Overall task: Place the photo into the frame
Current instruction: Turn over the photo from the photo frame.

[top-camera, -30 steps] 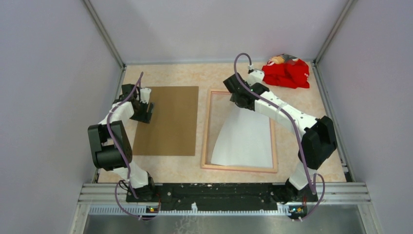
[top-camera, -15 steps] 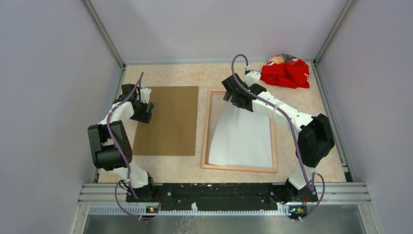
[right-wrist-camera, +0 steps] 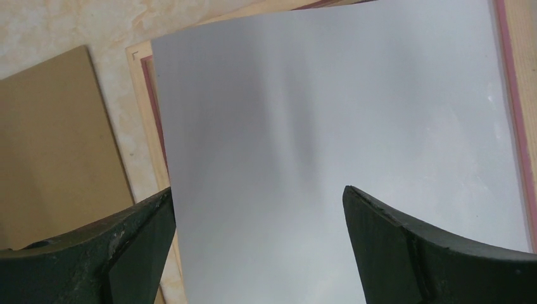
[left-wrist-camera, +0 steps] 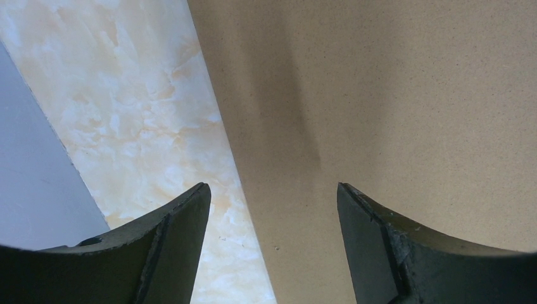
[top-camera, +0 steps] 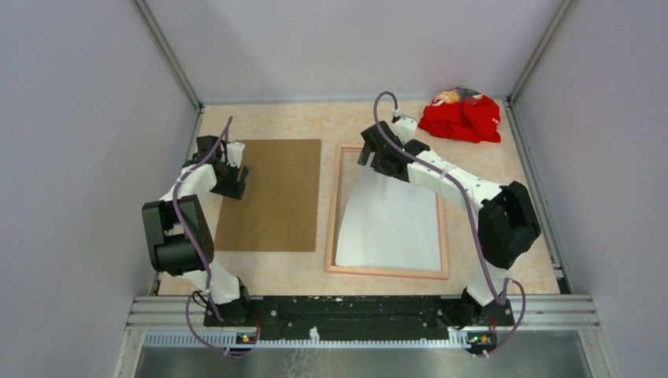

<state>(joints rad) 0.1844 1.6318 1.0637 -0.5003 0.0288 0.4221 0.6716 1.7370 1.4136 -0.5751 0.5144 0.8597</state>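
The right tool (right-wrist-camera: 256, 202) hangs wide open above the thin white-backed photo print (top-camera: 390, 224) face-down and partly in the pale wooden rectangular frame (top-camera: 331, 228), seemingly a light, floppy, crease-prone sheet best pinched at an edge.

Enclosed robot lab cell: plain grey panel walls (top-camera: 79, 157), aluminium frame rails (top-camera: 168, 55), marble-patterned tabletop (top-camera: 299, 122).

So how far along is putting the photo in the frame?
Nearly done: the photo is white side up, partly in the frame, one end still raised above it. In hand: nothing; the right tool hangs open over it, the left tool open over the brown board. Left: laying it flat.
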